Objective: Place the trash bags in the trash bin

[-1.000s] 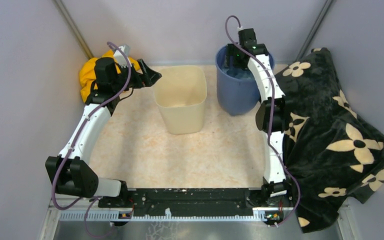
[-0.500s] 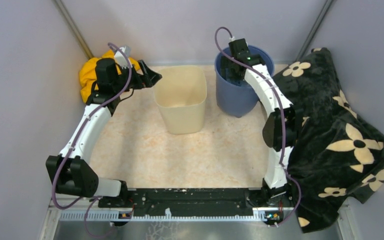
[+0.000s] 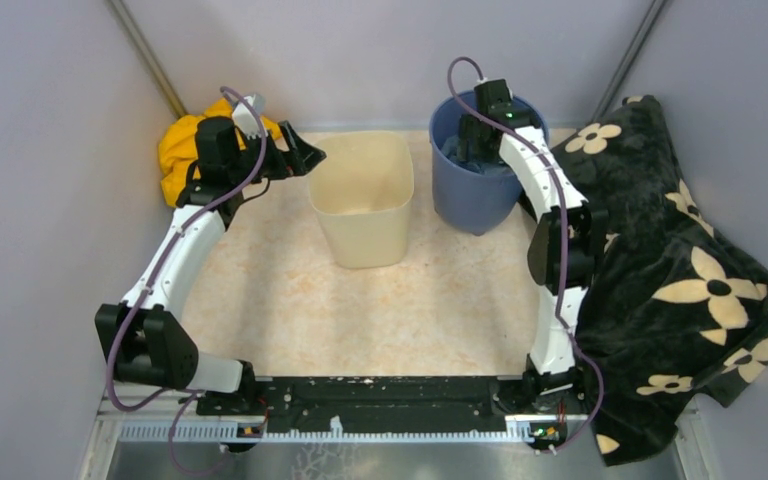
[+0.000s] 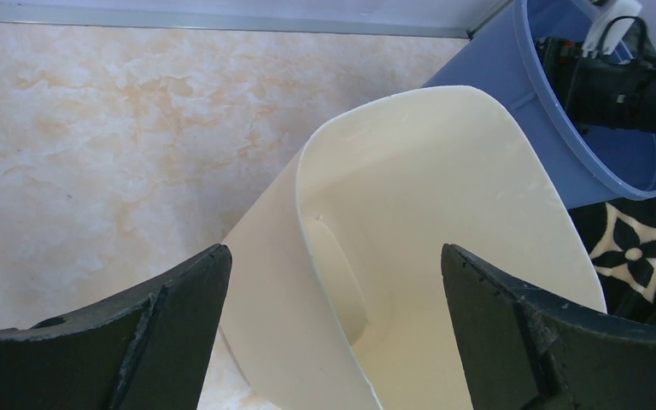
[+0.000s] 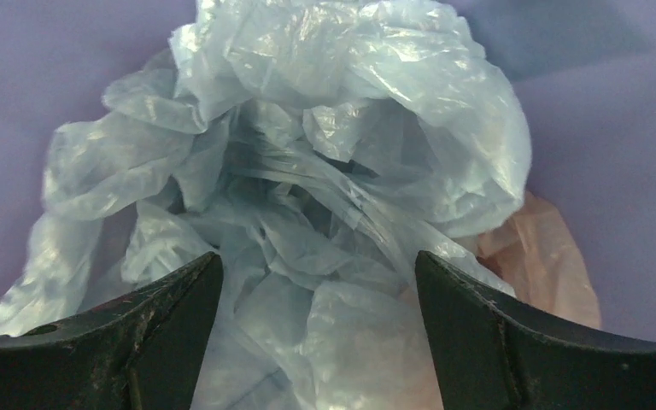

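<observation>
Toward the far right corner of the tabletop, the thin, translucent pale-blue plastic trash bags (image 5: 325, 171) lie inside the round blue plastic bucket (image 3: 470, 205). Right hand (image 5: 316, 256): fingers apart, straddling the heap, nothing clamped. Expect featherweight, floppy, slippery film (it compresses to almost nothing); pinch a thick bunched fold. Left hand (image 4: 333, 252): fingers apart, beside the cream plastic trash bin (image 3: 360, 235).

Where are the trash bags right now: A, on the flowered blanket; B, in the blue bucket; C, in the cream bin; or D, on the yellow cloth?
B: the right wrist view shows the crumpled bags against blue walls, and from above the right gripper reaches into the bucket; the bin is empty.
</observation>
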Robot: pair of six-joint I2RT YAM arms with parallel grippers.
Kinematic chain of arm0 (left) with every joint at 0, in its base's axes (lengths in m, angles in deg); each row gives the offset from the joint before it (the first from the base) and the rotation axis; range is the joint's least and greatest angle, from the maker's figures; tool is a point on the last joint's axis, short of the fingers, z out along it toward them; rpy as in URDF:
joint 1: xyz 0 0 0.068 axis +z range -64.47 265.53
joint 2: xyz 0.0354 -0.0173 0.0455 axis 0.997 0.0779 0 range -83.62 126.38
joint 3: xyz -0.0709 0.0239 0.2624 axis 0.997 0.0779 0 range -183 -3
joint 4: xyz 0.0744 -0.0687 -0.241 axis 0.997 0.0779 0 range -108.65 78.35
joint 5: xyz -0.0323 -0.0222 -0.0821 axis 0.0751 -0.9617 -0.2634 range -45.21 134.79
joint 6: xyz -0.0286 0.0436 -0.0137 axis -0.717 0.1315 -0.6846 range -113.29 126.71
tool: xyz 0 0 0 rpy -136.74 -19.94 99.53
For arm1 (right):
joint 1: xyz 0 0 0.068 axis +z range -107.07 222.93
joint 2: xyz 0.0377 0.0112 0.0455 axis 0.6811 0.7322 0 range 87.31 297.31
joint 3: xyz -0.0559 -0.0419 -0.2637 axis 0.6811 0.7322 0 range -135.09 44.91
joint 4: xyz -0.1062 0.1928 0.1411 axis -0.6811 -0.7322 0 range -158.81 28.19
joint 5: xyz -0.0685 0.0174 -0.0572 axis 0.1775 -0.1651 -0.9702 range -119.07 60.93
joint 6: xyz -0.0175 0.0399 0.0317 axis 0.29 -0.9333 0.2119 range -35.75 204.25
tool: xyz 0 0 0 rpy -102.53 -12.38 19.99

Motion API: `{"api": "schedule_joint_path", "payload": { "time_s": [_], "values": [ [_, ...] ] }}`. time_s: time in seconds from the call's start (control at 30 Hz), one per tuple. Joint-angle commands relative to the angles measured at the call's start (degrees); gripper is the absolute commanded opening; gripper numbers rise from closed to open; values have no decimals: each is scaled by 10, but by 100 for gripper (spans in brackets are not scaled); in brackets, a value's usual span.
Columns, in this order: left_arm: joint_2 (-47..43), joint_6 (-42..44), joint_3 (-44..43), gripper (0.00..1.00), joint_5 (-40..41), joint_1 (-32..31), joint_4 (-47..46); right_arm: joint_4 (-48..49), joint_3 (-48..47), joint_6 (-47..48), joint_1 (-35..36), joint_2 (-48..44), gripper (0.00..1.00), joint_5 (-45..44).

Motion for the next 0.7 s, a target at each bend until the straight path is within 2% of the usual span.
{"api": "schedule_joint_path", "payload": {
  "time_s": [0.0,0.13,0.23,0.4,0.67],
  "values": [
    [4,-3,-4,99,-5,3,-13,26,-11,-6,-8,29,79,27],
    [4,-3,-7,99,-2,3,-9,36,-10,-7,-11,38,68,44],
    [3,-3,-8,99,-1,3,-8,41,-8,-7,-12,33,49,53],
    [3,-3,-7,99,-1,3,-6,42,-15,-6,-12,12,24,54],
    [-5,-11,-8,99,14,3,6,55,-3,-3,-11,-66,18,40]
  ]
}}
